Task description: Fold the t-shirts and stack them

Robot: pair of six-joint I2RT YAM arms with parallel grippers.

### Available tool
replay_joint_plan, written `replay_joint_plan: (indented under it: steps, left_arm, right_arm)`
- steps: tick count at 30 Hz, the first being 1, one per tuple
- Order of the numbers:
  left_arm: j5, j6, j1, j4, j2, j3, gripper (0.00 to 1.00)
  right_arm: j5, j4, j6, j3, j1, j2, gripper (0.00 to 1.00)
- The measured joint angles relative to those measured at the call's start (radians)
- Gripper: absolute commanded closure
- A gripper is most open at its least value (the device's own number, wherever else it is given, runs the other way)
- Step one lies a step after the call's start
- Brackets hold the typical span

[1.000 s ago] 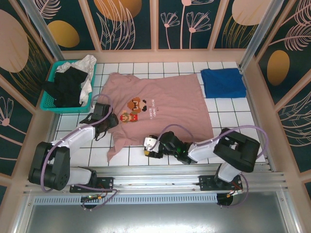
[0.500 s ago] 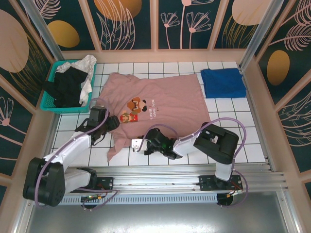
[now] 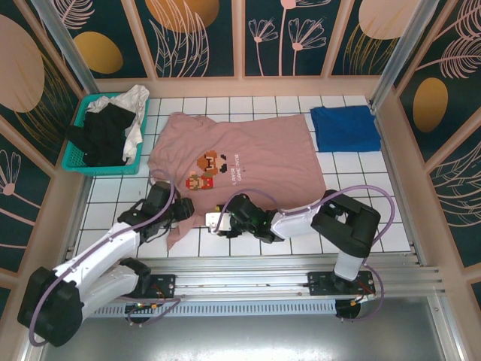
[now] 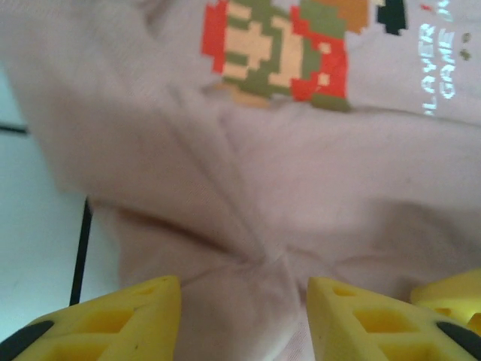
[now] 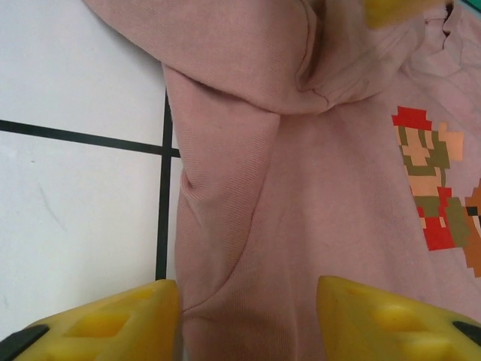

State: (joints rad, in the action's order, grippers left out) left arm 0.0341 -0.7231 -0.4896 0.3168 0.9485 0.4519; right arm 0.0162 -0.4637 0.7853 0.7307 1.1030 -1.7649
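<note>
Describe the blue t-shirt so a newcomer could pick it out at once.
On the white tiled table, look to the far right corner. The blue t-shirt lies there, just right of the spread-out pink t-shirt. It alone is royal blue and folded into a compact rectangle.

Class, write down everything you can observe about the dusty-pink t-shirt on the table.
The dusty-pink t-shirt is soft, knit-looking cloth. It is spread mostly flat on the white tiled table, front up, showing a small pixel-art print with pale lettering beside it. Its near-left corner is bunched into folds and creases. There the left gripper and right gripper sit low over the cloth with jaws apart; whether they press on it cannot be told.
</note>
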Motion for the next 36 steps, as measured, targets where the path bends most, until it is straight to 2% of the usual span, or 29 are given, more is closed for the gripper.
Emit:
replay_joint_plan:
  steps: [5,7,13,20,25,29,30,32,35,36]
  left_arm:
    - [0.056,-0.050,-0.007,0.038,-0.051,-0.013,0.53]
    - [0.061,-0.057,-0.007,0.040,-0.052,-0.013,0.53]
    - [0.053,-0.049,-0.040,0.033,-0.026,-0.013,0.50]
    - [0.027,-0.041,-0.159,-0.073,0.042,-0.013,0.45]
    - [0.053,-0.038,-0.254,-0.158,0.187,0.019,0.40]
    - [0.084,-0.021,-0.277,-0.203,0.312,0.067,0.41]
    - [0.095,-0.014,-0.277,-0.205,0.341,0.080,0.43]
    - [0.127,0.004,-0.277,-0.201,0.387,0.107,0.57]
    - [0.166,0.028,-0.277,-0.184,0.406,0.127,0.91]
    - [0.181,0.036,-0.277,-0.175,0.406,0.133,1.00]
  right_arm:
    - [-0.016,-0.002,0.004,0.005,-0.006,-0.040,0.91]
    - [-0.014,0.002,0.002,0.010,-0.020,-0.040,0.99]
    - [0.060,0.074,-0.034,0.047,-0.117,0.019,1.00]
    - [0.151,0.173,-0.092,0.184,-0.232,0.039,1.00]
    - [0.192,0.204,-0.143,0.218,-0.259,-0.011,1.00]
    - [0.248,0.199,-0.196,0.206,-0.292,-0.013,1.00]
    - [0.263,0.197,-0.211,0.201,-0.303,-0.013,1.00]
    - [0.286,0.188,-0.228,0.188,-0.323,-0.012,1.00]
    - [0.321,0.176,-0.246,0.160,-0.346,-0.004,1.00]
    - [0.331,0.175,-0.250,0.149,-0.352,0.003,0.97]
